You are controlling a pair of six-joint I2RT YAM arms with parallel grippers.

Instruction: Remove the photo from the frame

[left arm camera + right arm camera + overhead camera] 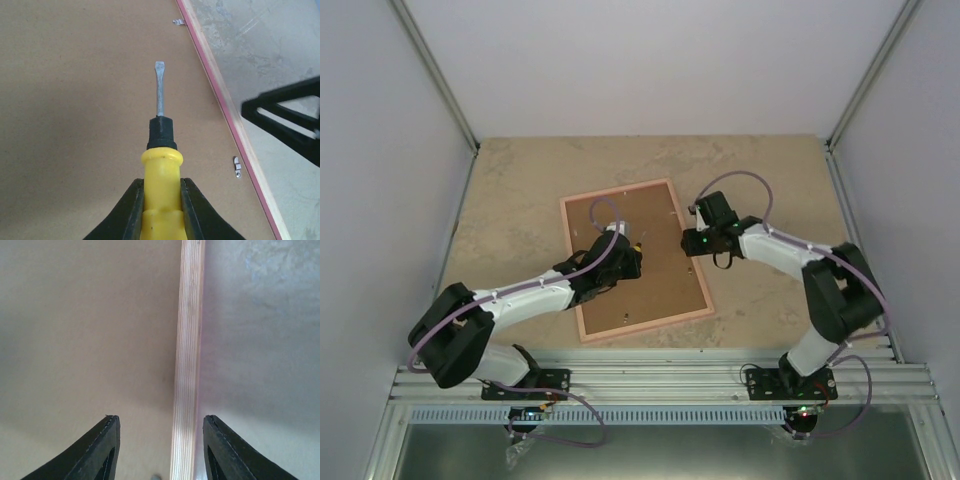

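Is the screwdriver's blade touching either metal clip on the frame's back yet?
Apart. Left wrist view: bare backing board lies between the screwdriver blade and both the far clip and the near clip.

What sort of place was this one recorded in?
Probably a lab robot cell, not a home: plain white panel walls enclose a stone-patterned tabletop, with an aluminium mounting rail along its near edge.

The thin pink rectangular picture frame [658, 285] lies flat and face down on the beige stone-patterned worktop [520, 175], brown fibreboard back turned up, with small silver metal tabs [237, 166] sitting on that back just inside the rim, its long sides leaning slightly leftward from the near edge.
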